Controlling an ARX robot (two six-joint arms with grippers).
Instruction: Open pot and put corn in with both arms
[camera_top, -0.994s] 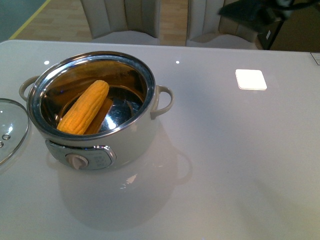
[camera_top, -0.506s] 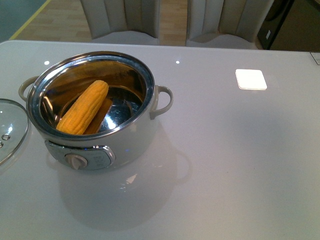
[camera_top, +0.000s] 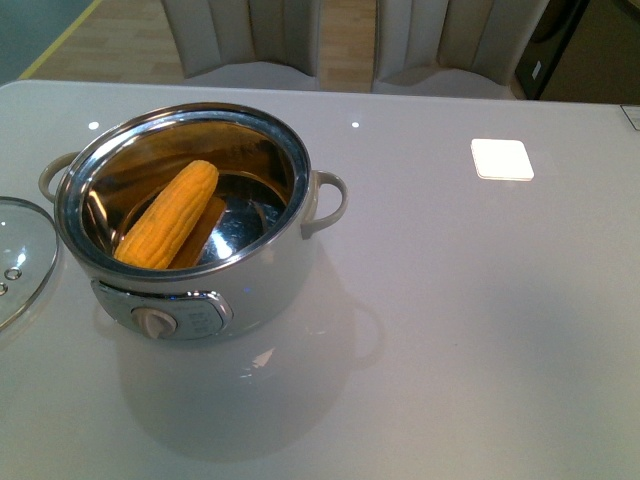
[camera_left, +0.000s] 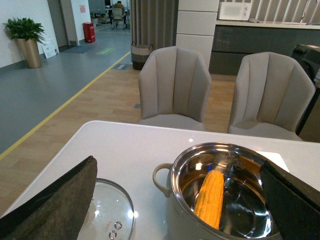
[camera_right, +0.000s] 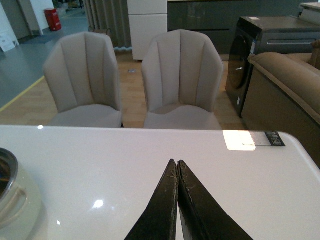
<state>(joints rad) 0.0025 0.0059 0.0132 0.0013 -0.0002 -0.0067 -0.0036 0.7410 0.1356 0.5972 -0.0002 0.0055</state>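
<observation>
The cream-white pot stands open on the white table at the left, its dial facing me. The yellow corn lies slanted inside it on the steel bottom. It also shows in the left wrist view, pot and corn. The glass lid lies flat on the table left of the pot, also in the left wrist view. Neither arm shows in the front view. My left gripper is open wide and empty, above and in front of the pot. My right gripper is shut and empty over bare table, right of the pot.
A white square patch lies on the table at the right back. Two beige chairs stand beyond the table's far edge. A dark cabinet and a brown sofa stand beyond the table's right side.
A dark arm seen at the top right earlier has left the front view. The pot, corn and lid have not moved.
</observation>
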